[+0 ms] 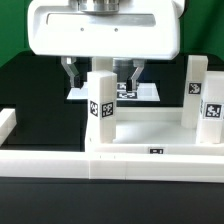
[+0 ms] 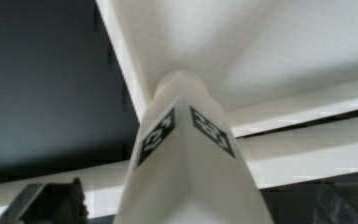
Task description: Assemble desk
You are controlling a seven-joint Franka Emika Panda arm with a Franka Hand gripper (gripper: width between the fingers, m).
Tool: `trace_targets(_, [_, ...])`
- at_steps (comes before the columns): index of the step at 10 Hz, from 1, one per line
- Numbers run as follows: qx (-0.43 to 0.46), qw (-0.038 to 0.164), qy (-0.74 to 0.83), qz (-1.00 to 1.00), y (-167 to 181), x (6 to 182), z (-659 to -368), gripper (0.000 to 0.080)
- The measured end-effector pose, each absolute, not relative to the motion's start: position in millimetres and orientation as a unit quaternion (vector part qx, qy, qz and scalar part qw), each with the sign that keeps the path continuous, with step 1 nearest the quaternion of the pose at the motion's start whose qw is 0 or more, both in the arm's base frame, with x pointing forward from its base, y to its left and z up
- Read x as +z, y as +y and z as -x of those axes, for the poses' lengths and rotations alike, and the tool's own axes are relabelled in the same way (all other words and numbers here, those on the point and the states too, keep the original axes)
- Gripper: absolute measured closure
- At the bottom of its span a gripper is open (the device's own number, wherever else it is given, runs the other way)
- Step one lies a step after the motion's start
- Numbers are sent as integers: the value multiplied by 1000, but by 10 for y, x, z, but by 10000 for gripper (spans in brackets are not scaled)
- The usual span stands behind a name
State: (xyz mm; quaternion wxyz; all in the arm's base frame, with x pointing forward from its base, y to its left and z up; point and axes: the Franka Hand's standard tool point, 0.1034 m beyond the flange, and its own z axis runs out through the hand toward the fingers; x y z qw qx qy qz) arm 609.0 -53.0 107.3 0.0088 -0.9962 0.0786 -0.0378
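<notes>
Exterior view: desk top (image 1: 130, 128) lies flat on the black table (image 1: 30, 80), open side up, long axis running across the pic from the exterior view's left to right. Front rim faces the camera w/ a small tag on it near the middle.

Two legs stand upright in it, long axes vertical. Near leg (image 1: 101, 108) is at the left front part of the top, tag on its camera-facing side, top end just under the gripper body. 2nd leg (image 1: 211, 100) stands at the exterior view's right edge, tag also facing the camera, partly cut by the frame. A 3rd white post (image 1: 197, 75) shows behind it, a bit further back; can't tell if it's seated in a socket.

Gripper (image 1: 102, 78) hangs above the near leg, big white boxy body at top of pic, fingers (image 1: 72, 77) pointing down. Jaws are spread wide, one finger each side of the leg's upper end, w/ a gap visible both sides: released, gripping nothing.

Marker board (image 1: 140, 93) lies flat behind the gripper, partly hidden by fingers and leg.

Long low border rail (image 1: 60, 165) runs across the foreground in front of the desk top; a raised white block (image 1: 8, 122) sits at its left end.

Wrist view: near leg (image 2: 185, 150) fills the middle, seen along its length, an edge towards the lens w/ tags on the two sides flanking it. Pale desk surface (image 2: 265, 60) behind it, dark table to one side. Dark finger tips (image 2: 51, 200) show at the frame edge, clear of the leg.
</notes>
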Motion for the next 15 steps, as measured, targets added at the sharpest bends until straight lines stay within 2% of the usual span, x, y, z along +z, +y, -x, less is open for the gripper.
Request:
trace_targets(4, [-38, 3, -36, 999, -537, 1066, -6082, 150])
trace_targets(11, [-32, -18, -226, 973, -590, 1067, -6077, 150])
trace_targets(12, [-32, -18, -225, 974, -592, 1068, -6077, 280])
trace_targets(13, [-32, -18, -225, 974, -593, 1068, -6077, 280])
trace_targets(14, [-32, -18, -216, 976, -592, 1068, -6077, 417])
trace_targets(15, [-32, -17, -208, 977, -592, 1067, -6075, 511])
